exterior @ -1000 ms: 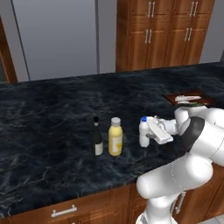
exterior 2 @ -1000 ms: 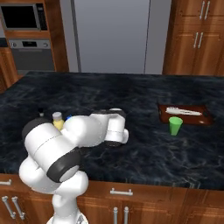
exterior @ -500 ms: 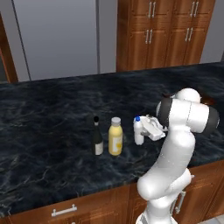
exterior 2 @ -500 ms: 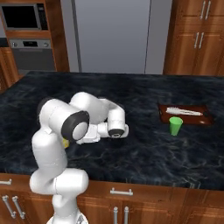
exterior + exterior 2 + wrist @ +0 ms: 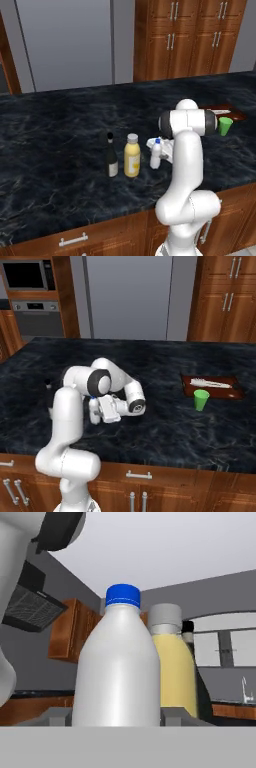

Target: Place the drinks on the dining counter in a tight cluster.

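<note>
Two fingers of the gripper (image 5: pixel 161 156) stand partly apart on either side of the white bottle (image 5: pixel 156 154), low on its body; in the hand view the bottle (image 5: pixel 119 677) sits between the finger tips. The grip reads as closed on the bottle, which stands upright on or just above the counter (image 5: pixel 55 130); contact with the top cannot be told.

Just left of the white bottle stands the juice bottle (image 5: pixel 132 156), and left of that the wine bottle (image 5: pixel 111 155). All three form a short row near the counter's near edge, close together but with a small gap between the white bottle and the juice bottle.

Far right on the counter, well apart, stand a green cup (image 5: pixel 225 126) and a board (image 5: pixel 213 386).

Handling, as a judgement: the white bottle looks small, light, rigid and smooth, so it may slip or tip. Hold it at mid-body, below the shoulder, not at the blue cap. The wine bottle is tall and narrow and topples most easily; avoid nudging the row.
</note>
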Robot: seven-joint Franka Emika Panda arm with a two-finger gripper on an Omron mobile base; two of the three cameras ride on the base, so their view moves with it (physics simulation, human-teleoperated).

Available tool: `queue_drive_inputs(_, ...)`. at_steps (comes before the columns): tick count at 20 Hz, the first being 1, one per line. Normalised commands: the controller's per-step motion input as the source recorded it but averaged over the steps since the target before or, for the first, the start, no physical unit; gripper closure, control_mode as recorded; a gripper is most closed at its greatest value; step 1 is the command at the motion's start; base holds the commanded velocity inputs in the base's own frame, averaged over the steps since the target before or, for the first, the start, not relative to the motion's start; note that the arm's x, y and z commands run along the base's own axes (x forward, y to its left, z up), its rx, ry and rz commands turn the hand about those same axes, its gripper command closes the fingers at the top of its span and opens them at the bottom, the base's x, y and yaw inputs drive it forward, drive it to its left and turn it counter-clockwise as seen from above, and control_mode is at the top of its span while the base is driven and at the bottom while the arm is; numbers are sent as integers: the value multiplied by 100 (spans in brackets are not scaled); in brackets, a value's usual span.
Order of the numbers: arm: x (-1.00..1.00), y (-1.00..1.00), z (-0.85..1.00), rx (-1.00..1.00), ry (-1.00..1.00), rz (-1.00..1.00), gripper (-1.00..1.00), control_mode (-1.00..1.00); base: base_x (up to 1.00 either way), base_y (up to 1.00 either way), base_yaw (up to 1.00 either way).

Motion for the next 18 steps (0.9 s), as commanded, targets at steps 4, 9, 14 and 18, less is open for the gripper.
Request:
queue_drive_inputs(4, 45, 8, -29, 9, 0, 7, 100, -100, 0, 0, 0)
queue_drive_inputs(9, 26, 18, -27, 0, 0, 1, 100, -100, 0, 0, 0)
queue_drive_inputs(14, 4, 18, -47, -5, 0, -1, 100, -100, 0, 0, 0)
queue_drive_inputs(18, 17, 8, -44, -3, 0, -2, 100, -100, 0, 0, 0)
